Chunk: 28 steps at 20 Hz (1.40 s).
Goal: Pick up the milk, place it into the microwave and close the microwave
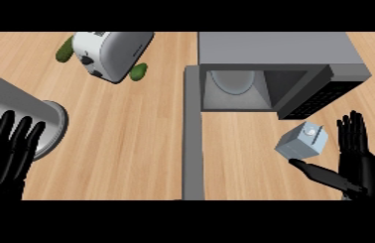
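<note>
Two black hands enter the head view from its lower edge, over a pale wooden worktop (124, 148).

Head view:
- The right hand (356, 155) is at the right edge. Its fingers are straight and spread, pointing up the view, and its thumb (322, 175) reaches out to the left.
- The milk carton (302, 140) stands tilted on the worktop, outside the microwave (275, 48) and just in front of its dark control panel (326, 95). It sits in the angle between the right hand's fingers and thumb. The thumb's tip lies just under its lower corner, but contact cannot be told. Nothing is curled round it.
- The microwave is open. Its grey cavity shows a round turntable (233, 82), and its door (192, 138) is swung out, seen edge-on as a long grey strip running down the view.
- The left hand (16, 148) is at the lower left edge, with fingers straight and slightly fanned, holding nothing. It is just beside a grey round metal vessel (45, 119).
- A white toaster (110, 51) lies at upper left, well apart from the carton, with a green rounded item (66, 48) showing at its side.
</note>
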Tool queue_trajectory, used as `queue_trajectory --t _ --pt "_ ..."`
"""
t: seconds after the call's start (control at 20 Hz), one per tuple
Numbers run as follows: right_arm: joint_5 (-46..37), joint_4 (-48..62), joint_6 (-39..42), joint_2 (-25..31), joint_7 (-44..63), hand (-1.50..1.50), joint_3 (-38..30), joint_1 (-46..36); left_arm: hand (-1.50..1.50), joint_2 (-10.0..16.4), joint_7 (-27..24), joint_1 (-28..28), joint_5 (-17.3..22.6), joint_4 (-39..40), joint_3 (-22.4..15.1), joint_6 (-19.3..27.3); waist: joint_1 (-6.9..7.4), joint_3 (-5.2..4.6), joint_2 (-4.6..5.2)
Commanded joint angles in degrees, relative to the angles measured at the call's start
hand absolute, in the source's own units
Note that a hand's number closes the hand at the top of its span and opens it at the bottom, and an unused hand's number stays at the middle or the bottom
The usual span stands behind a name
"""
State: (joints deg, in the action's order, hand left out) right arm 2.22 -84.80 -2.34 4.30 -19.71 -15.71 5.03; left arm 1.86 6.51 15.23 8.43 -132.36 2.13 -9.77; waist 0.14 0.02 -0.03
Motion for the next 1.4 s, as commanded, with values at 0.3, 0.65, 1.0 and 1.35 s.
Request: queue_trajectory --t 0.3,0.65,1.0,1.35 --pt "3.88 23.43 4.67 1.5 -15.49 -1.5 -4.33 -5.93 -1.5 -0.51 0.52 2.17 0.08 -1.58 1.37 -0.81 0.25 0.01 0.05" --pt "4.12 41.44 6.01 5.6 -25.09 -1.5 -7.11 -14.0 -1.5 -1.61 -2.25 5.84 -2.28 -3.11 -1.8 -1.7 0.43 0.02 0.07" --pt "1.23 59.03 4.95 7.32 -36.54 -1.5 -6.9 -20.15 -1.5 0.68 -4.11 1.0 2.93 4.48 4.08 -2.88 0.52 0.04 0.19" --pt "-4.73 61.01 -0.8 7.43 -45.66 1.5 -3.34 -21.56 -1.5 -0.74 -3.35 6.95 0.77 -2.02 -0.51 -3.18 0.9 0.05 0.16"
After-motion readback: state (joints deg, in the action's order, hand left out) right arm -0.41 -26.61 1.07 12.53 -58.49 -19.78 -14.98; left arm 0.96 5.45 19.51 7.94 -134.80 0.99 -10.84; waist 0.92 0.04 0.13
